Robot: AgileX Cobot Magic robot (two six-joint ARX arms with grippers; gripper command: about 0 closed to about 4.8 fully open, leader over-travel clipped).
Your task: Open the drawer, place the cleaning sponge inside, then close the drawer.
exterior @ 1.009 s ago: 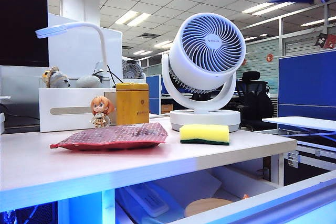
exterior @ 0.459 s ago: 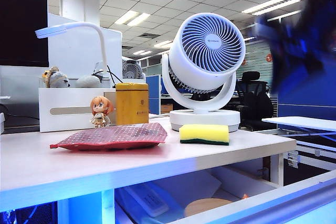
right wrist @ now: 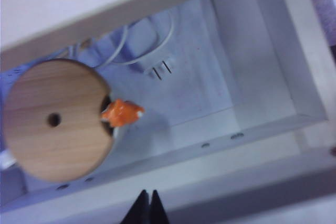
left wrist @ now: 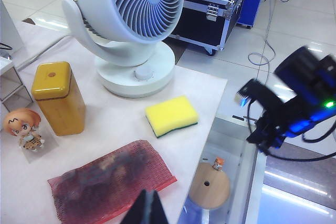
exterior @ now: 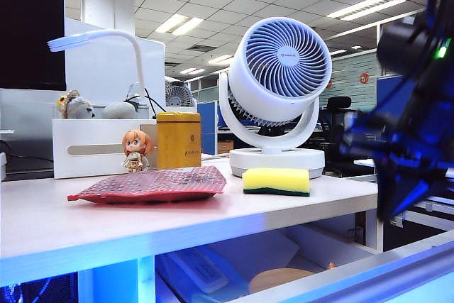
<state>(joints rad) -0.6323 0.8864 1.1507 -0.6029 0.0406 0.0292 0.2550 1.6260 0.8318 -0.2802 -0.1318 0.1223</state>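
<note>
**Materials and surfaces on the desk**

The sponge (left wrist: pixel 171 115) has a soft, porous yellow foam layer over a thin, rougher dark green layer. The red pouch (left wrist: pixel 112 184) is a coarse mesh cloth with a ribbed look. The fan (exterior: pixel 278 97) is smooth white plastic with a slight gloss. The yellow canister (left wrist: pixel 58 97) has a shiny lid and looks like smooth painted metal on its sides. The desk top (exterior: pixel 106 225) is pale and matt. Inside the drawer (right wrist: pixel 247 72), the walls are smooth and white, and the round disc (right wrist: pixel 55 119) is light wood with visible grain. Both grippers, the left gripper (left wrist: pixel 147 208) and the right gripper (right wrist: pixel 146 206), show dark matt fingers pressed together.
</note>
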